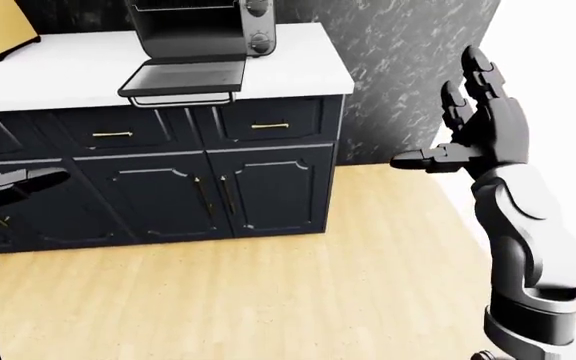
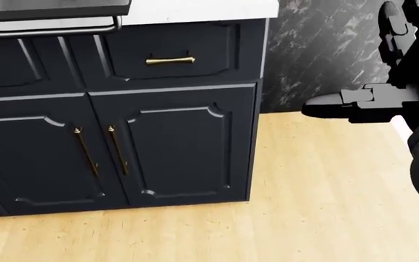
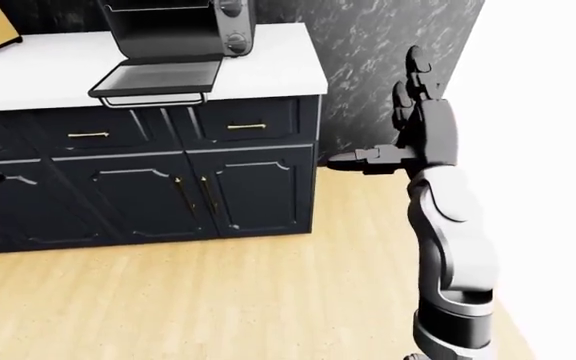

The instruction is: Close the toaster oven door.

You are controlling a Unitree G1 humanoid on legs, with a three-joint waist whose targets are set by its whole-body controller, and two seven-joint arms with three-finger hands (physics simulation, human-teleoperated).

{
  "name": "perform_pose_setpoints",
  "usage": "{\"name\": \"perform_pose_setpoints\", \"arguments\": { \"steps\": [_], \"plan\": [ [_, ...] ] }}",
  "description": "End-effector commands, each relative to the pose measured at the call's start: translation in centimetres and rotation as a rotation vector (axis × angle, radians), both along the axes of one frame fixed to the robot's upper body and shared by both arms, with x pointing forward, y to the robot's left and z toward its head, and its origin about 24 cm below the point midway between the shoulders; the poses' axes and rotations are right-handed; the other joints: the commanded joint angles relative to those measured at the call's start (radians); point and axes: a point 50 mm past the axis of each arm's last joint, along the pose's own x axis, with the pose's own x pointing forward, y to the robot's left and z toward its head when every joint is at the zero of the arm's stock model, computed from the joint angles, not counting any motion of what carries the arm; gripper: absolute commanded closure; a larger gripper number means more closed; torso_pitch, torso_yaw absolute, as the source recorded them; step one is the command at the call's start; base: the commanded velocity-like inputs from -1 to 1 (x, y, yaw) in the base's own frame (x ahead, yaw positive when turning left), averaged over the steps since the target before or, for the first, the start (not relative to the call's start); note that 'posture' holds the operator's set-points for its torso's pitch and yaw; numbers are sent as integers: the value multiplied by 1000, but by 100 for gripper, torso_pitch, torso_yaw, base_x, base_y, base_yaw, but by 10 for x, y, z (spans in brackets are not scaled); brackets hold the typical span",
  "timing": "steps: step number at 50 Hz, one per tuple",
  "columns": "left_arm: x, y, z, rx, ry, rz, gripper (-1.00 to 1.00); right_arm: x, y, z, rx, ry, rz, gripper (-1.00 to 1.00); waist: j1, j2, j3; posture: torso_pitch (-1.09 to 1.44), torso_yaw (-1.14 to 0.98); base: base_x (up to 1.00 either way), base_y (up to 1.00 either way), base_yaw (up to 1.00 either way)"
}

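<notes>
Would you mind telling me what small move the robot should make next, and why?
Probably swing the right hand toward the view's left, over the counter. The toaster oven door hangs flat open past the counter edge, while that hand is open and raised off to the right by the marbled wall, touching nothing.

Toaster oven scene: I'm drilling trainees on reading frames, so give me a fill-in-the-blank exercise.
1. The toaster oven door hangs ____.
2. The toaster oven stands on a ____ countertop.
3. The right hand is raised with its fingers ____.
4. The drawer handles are ____ coloured.

Missing words: open; white; open; gold
</notes>
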Motion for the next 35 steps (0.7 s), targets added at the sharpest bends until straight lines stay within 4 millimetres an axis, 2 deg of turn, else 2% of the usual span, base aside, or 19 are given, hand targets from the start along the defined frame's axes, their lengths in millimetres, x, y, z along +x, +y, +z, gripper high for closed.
{"name": "perform_pose_setpoints", "arguments": {
  "steps": [1, 2, 3, 4, 5, 6, 7, 8, 9, 10, 13, 14, 16, 22, 26, 29, 31, 34, 35],
  "plan": [
    [-5, -1, 22, 58, -86, 2, -100, -6, 0, 20, -16, -100, 0, -100, -1, 4, -11, 0, 0, 5, 0, 0],
    [-5, -1, 21, 58, -85, 4, -100, -6, 1, 20, -15, -100, 0, -100, -1, 5, -17, 0, 0, 5, 0, 0],
    [-5, 0, 21, 56, -85, 5, -100, -6, 1, 19, -16, -98, 2, -100, -2, 8, -36, 0, 0, 6, 0, 0],
    [-5, 0, 21, 57, -85, 5, -100, -6, 1, 19, -14, -97, 3, -100, -1, 6, -10, 0, 0, 5, 0, 0],
    [-6, 1, 22, 57, -89, 9, -100, -6, 1, 19, -13, -97, 3, -100, -2, 7, -14, 0, 0, 5, 0, 0],
    [-6, 1, 22, 55, -90, 10, -100, -6, 1, 19, -13, -97, 4, -100, -3, 10, -36, 0, 0, 5, 0, 0],
    [-6, 1, 23, 55, -92, 11, -100, -6, 1, 19, -12, -95, 3, -100, -2, 8, -12, 0, 0, 4, 0, 0],
    [-6, 2, 24, 56, -92, 12, -100, -6, 1, 19, -13, -95, 2, -100, -3, 8, -15, 0, 0, 5, 0, 0],
    [-6, 2, 24, 55, -93, 14, -100, -7, 1, 20, -12, -96, 2, -100, -4, 11, -37, 0, 0, 5, 0, 0],
    [-6, 2, 25, 56, -92, 14, -100, -7, 1, 21, -13, -97, 2, -100, -3, 9, -13, 0, 0, 5, 0, 0],
    [-6, 2, 26, 54, -95, 19, -100, -7, 1, 21, -4, -93, 2, -100, -5, 9, -19, 0, 0, 5, 1, 0],
    [-6, 2, 26, 56, -94, 18, -100, -7, 1, 21, -1, -92, 1, -100, -5, 11, -37, 0, 0, 5, 3, 0],
    [-6, 2, 26, 54, -93, 18, -100, -7, 1, 22, 2, -91, -1, -100, -4, 11, -29, 0, 0, 5, 5, 0],
    [-7, 2, 26, 54, -95, 20, -100, -8, 1, 22, -2, -91, 0, -100, -9, 15, -26, 0, 0, 5, 13, 0],
    [-7, 2, 26, 54, -96, 20, -100, -8, 1, 23, -2, -91, 1, -100, -12, 28, -23, 0, 0, 5, 18, 0],
    [-8, 2, 26, 55, -96, 21, -100, -8, 2, 25, -1, -91, 1, -100, -9, 25, -21, 0, 0, 5, 18, 0],
    [-8, 2, 26, 54, -95, 22, -100, -8, 2, 25, 1, -88, -2, -100, -6, 16, -18, 0, 0, 6, 18, 0],
    [-8, 2, 25, 53, -93, 21, -100, -8, 1, 26, 4, -88, -3, -100, -1, -36, -16, 0, 0, 4, 20, 0],
    [-8, 1, 25, 53, -92, 20, -100, -8, 1, 26, 4, -88, -3, -100, -4, -51, -8, 0, 0, 5, 20, 0]
  ]
}}
